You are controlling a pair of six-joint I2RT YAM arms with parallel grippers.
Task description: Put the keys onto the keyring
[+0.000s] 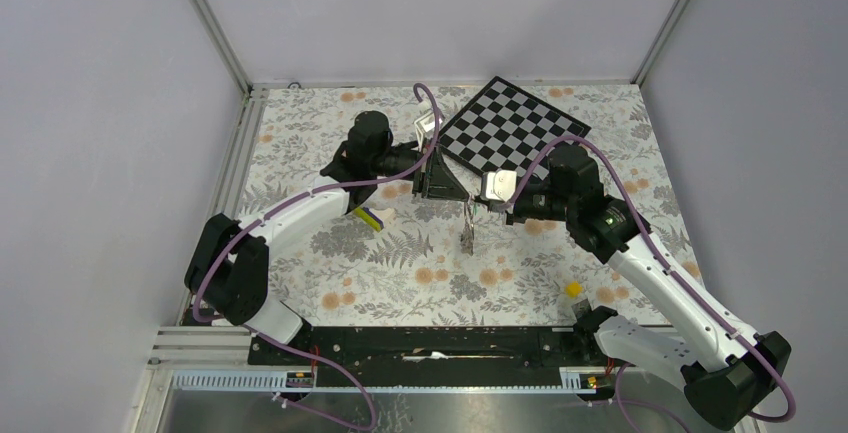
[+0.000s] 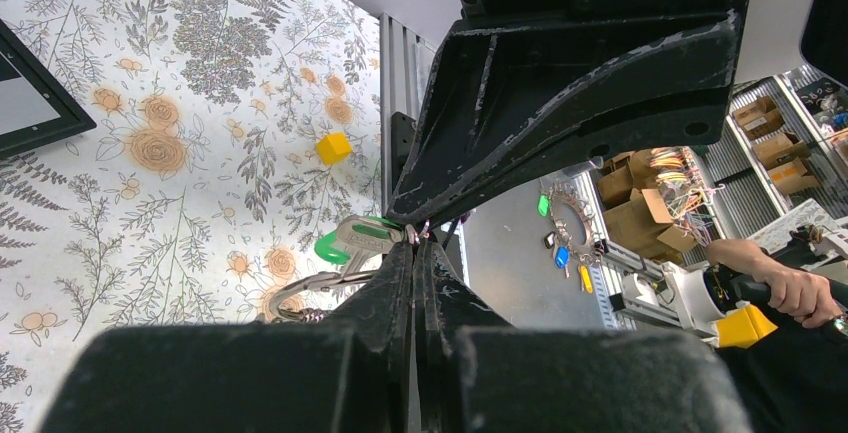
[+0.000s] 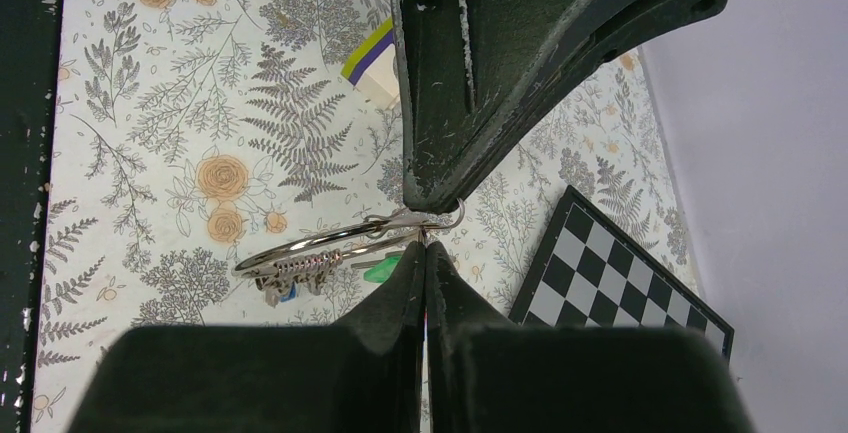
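Note:
The keyring (image 3: 300, 250), a thin silver wire ring with a small coil on it, hangs in the air between my two grippers over the middle of the flowered table. My left gripper (image 2: 418, 237) is shut, its tips pinching the ring's wire beside a green-headed key (image 2: 350, 239). My right gripper (image 3: 425, 244) is shut on the ring from the opposite side. A green key (image 3: 382, 271) and a blue head (image 3: 287, 293) dangle under the ring. In the top view the keys (image 1: 467, 237) hang as a small bunch below both grippers (image 1: 470, 199).
A checkerboard (image 1: 510, 128) lies at the back right. The yellow-white-purple wedge block (image 1: 368, 217) rests under the left arm. A small yellow cube (image 1: 573, 289) sits at the near right. Another bunch of coloured keys (image 2: 565, 238) shows beyond the table's front edge.

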